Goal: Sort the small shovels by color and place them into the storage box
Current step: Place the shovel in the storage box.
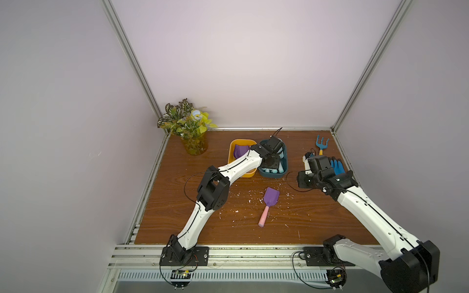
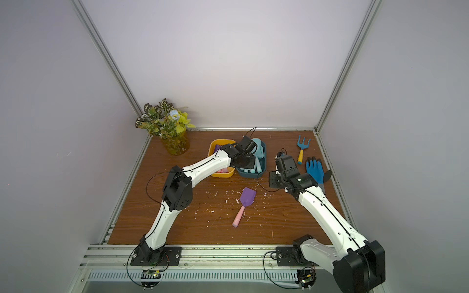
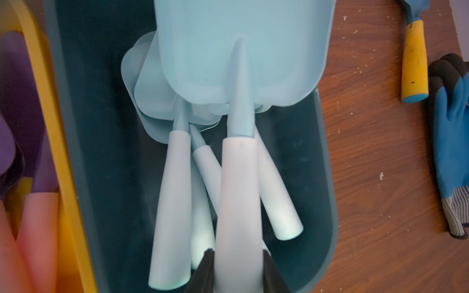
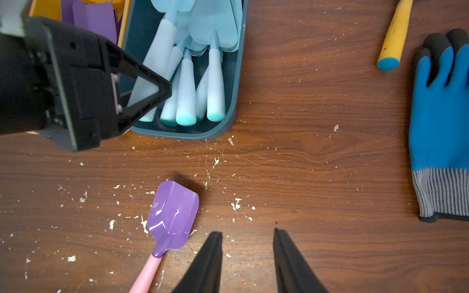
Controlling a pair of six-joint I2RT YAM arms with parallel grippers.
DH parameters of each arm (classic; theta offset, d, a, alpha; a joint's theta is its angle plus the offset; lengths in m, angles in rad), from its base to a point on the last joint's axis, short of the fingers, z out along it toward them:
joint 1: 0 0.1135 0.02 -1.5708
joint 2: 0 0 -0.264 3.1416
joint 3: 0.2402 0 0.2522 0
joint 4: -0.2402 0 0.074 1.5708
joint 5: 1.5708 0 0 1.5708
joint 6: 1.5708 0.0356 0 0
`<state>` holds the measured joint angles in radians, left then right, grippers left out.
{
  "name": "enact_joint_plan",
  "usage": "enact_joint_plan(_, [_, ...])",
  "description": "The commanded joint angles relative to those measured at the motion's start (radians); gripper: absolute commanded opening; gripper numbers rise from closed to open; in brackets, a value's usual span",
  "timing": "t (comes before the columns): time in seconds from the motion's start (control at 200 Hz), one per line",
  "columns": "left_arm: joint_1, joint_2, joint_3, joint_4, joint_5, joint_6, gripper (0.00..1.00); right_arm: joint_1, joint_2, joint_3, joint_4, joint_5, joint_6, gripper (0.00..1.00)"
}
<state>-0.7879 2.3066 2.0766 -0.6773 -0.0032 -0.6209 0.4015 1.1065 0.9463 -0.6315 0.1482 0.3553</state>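
Pinching a blue shovel by its handle, the left fingers hold it over the teal box, blade above the other blue shovels lying there; whether it touches them I cannot tell. So the step in hand looks like dropping a blue one into its box. Purple ones sit in the yellow box beside it. One purple shovel lies alone on the bench, blade toward the boxes, pink handle toward the robot. The right fingers are spread and empty, above the bench just beside that blade. Next, the left should let go and lift clear; then the pink handle wants a pinch across its width and a carry to the yellow box, which the left arm crosses.
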Motion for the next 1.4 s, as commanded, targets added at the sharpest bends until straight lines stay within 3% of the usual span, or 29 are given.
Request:
enact_joint_plan(0.0, [0.015,0.019,0.013,-0.002,-0.013,-0.016,0.14,-0.004,-0.03,-0.006,0.01,-0.005,-0.011,0.4])
enact_joint_plan(0.485, [0.026,0.054,0.014,-0.001,0.003,-0.023,0.19,-0.004,-0.037,-0.016,0.011,-0.001,-0.015,0.4])
enact_joint_plan(1.071, [0.026,0.05,0.011,-0.002,0.0,-0.023,0.36,-0.006,-0.028,-0.023,0.019,0.006,-0.016,0.4])
enact_joint_plan(1.396, [0.026,0.042,0.013,-0.001,0.0,-0.023,0.39,-0.006,-0.027,-0.023,0.021,0.005,-0.015,0.4])
